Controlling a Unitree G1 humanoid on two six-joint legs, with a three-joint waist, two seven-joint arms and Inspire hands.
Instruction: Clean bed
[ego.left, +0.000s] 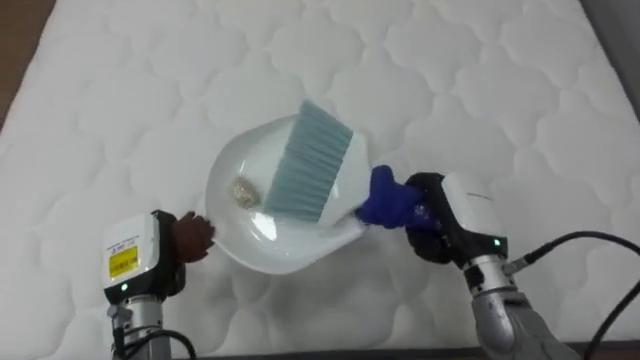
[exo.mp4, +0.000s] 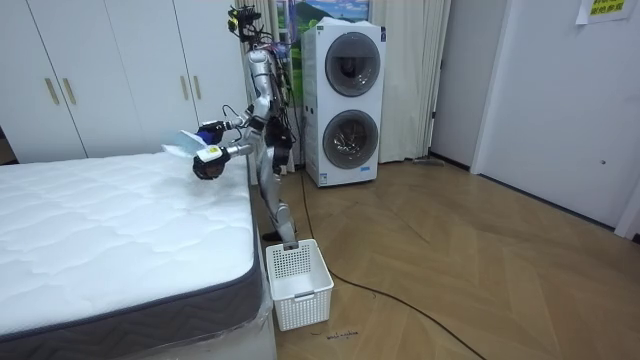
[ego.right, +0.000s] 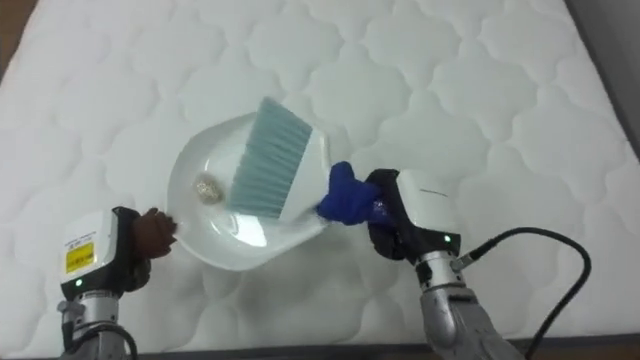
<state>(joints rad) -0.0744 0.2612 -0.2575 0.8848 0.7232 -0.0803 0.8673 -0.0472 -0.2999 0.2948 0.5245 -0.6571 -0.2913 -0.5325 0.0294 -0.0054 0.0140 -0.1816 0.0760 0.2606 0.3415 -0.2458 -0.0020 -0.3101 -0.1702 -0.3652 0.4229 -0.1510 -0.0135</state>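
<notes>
- Keeps white plastic dustpan (ego.left: 255, 243) level, left robot hand (ego.left: 163, 258) clamped on its handle, retaining beige crumb (ego.left: 243, 191).
- Lays pale-bristled blue brush (ego.left: 312, 165) across it, right robot hand (ego.left: 433, 232) clamped on, likely guarding.

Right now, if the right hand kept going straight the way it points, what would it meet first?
Probably the near rim of the white dustpan: the right hand, shut on the blue brush, points across it. Depth is unclear.

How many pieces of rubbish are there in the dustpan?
1. A small crumpled scrap lies in the dustpan, left of the brush. The brush may hide more beneath it.
</notes>
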